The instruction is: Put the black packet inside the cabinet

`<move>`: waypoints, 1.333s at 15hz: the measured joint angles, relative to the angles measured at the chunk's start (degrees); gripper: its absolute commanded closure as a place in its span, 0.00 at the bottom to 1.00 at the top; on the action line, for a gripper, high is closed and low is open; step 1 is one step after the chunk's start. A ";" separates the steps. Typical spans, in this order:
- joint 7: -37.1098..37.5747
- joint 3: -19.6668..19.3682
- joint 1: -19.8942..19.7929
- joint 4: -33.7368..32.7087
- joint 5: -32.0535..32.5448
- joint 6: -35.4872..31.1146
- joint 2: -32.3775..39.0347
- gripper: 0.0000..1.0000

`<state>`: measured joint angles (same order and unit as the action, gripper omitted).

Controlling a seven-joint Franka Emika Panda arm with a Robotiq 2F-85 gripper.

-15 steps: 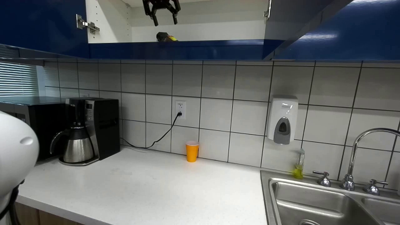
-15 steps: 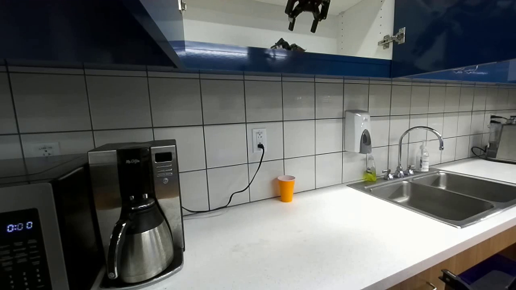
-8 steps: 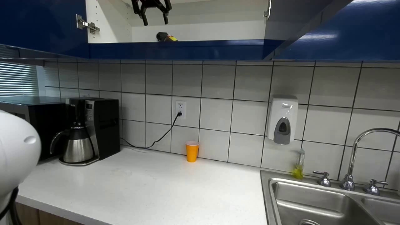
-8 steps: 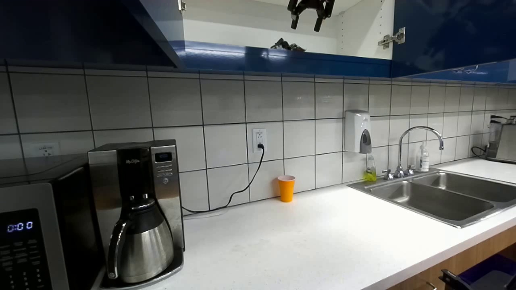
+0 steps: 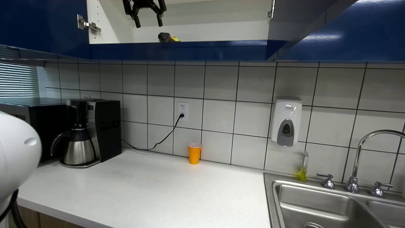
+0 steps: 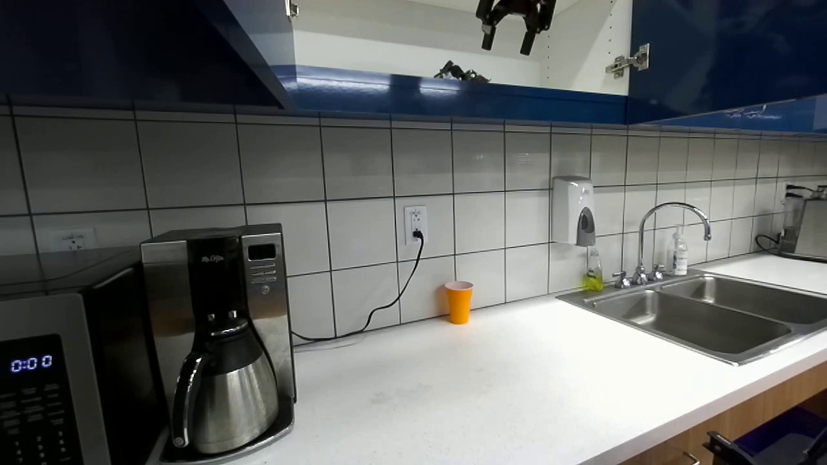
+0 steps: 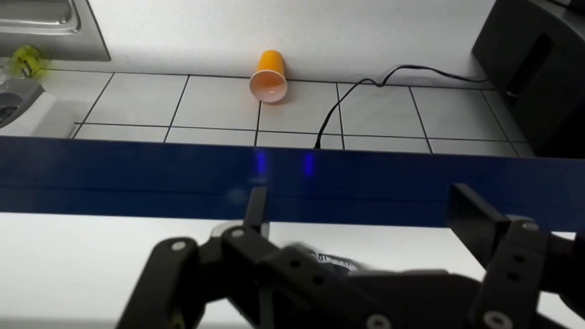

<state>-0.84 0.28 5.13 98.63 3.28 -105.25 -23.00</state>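
Observation:
The black packet point(image 5: 167, 37), dark with a yellow patch, lies on the floor of the open blue cabinet point(image 5: 202, 50), behind its front edge. In an exterior view the packet point(image 6: 460, 72) looks dark and crumpled, its lower part hidden by the cabinet's edge point(image 6: 504, 100). My gripper point(image 5: 148, 23) is open and empty, fingers pointing down. It shows above and beside the packet, apart from it, also in an exterior view point(image 6: 508, 46). In the wrist view the jaws stand wide apart, the gripper point(image 7: 358, 196) over the blue edge; the packet point(image 7: 338, 264) is mostly hidden behind the gripper body.
Blue cabinet doors stand open on both sides, one door point(image 5: 41, 28) with a metal hinge point(image 5: 88, 25). Below, the white counter point(image 5: 158, 190) bears an orange cup point(image 5: 194, 153) and a coffee maker point(image 5: 95, 129). A sink point(image 6: 698, 323) and soap dispenser point(image 6: 572, 210) are farther along.
My open gripper has moved left in one exterior view and right in the other, shifting away from the packet. The packet stays where it lies in the cabinet.

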 measured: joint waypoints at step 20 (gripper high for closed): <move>0.27 -2.26 -0.63 19.45 -9.29 4.63 -8.72 0.00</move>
<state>-0.57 -1.99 4.50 118.08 -6.01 -100.62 -31.72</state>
